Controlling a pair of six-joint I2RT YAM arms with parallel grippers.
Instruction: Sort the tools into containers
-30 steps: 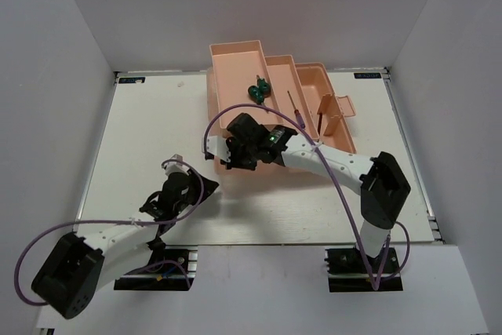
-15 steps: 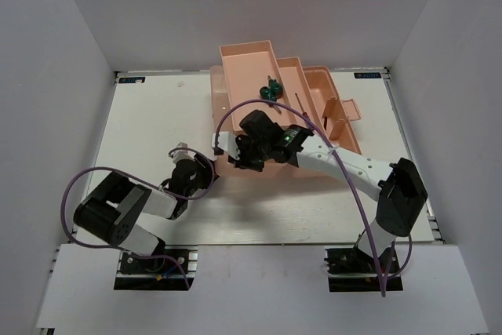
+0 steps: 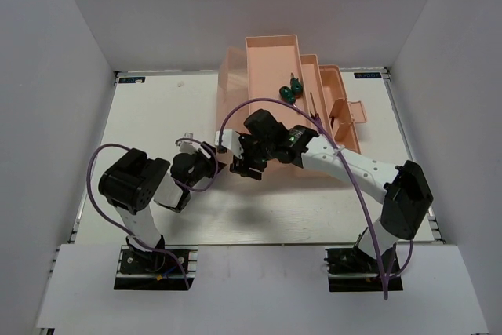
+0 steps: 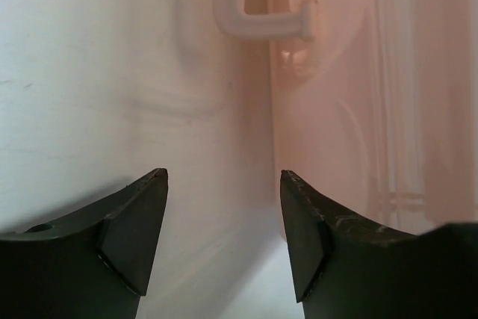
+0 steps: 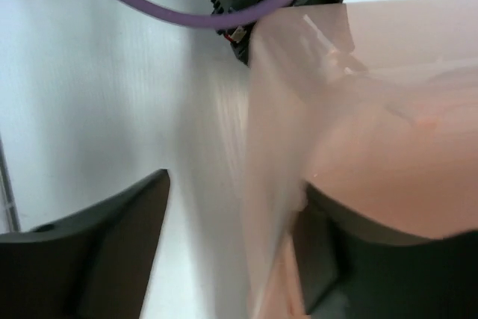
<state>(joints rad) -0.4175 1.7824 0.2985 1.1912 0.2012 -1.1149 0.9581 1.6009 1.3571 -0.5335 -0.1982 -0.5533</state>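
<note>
While 2 green-handled screwdrivers lie inside the translucent salmon-pink plastic toolbox, the left gripper and right gripper gape empty at its wall, so they should withdraw straight, without snagging.

No readable text. Left blue sticker and right blue sticker on the bench far edge, too tiny to read.

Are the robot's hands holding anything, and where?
Nothing is held. The left hand gapes empty before the toolbox. The right hand stands open astride its wall, not pinching it.
</note>
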